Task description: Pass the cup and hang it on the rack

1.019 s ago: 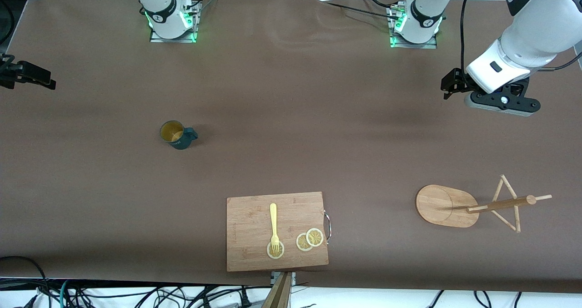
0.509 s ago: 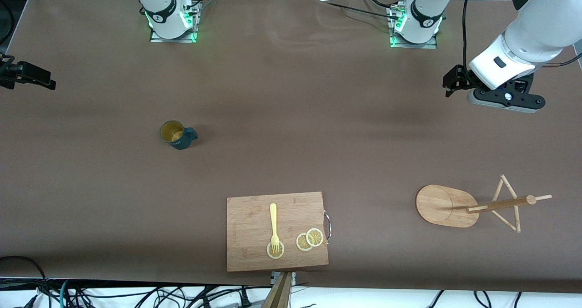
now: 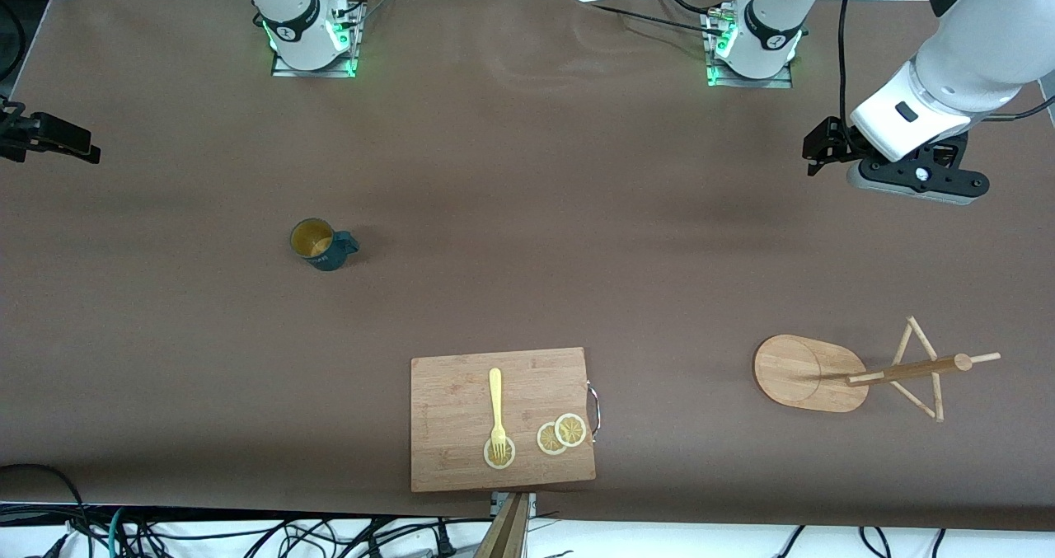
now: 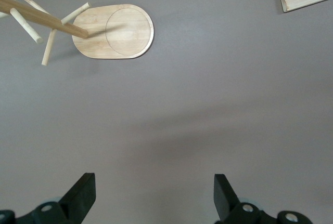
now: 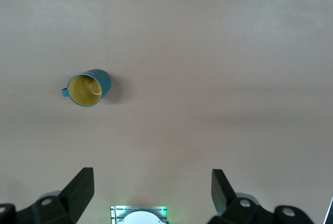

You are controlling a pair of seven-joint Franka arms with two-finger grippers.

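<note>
The dark teal cup point(image 3: 319, 244) with a yellow inside stands upright on the brown table toward the right arm's end, its handle toward the middle of the table. It also shows in the right wrist view point(image 5: 89, 89). The bamboo rack point(image 3: 809, 373) stands toward the left arm's end, nearer to the front camera, and shows in the left wrist view point(image 4: 113, 31). My left gripper point(image 3: 911, 185) hovers open and empty over bare table, apart from the rack. My right gripper point(image 5: 152, 198) is open and empty, high over its own base, at the left edge of the front view.
A rectangular wooden cutting board point(image 3: 445, 426) lies at the front edge with a yellow fork point(image 3: 496, 405) and lemon slices point(image 3: 561, 434) on it. My black right gripper sticks in at the table edge by the right arm's end.
The left arm's hand has hardly moved. The cup, the rack and the board have not moved.
</note>
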